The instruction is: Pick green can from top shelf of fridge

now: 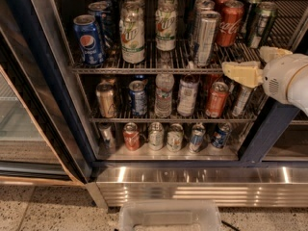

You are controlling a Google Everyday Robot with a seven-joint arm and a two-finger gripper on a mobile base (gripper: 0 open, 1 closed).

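Green can point(262, 25) stands on top shelf point(144, 70); tool point(246, 62) released, pointing left just below.

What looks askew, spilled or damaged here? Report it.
Nothing stands out: the drinks stand upright on their racks, with no spills. The gripper hangs at the right end of the top shelf, near the green can.
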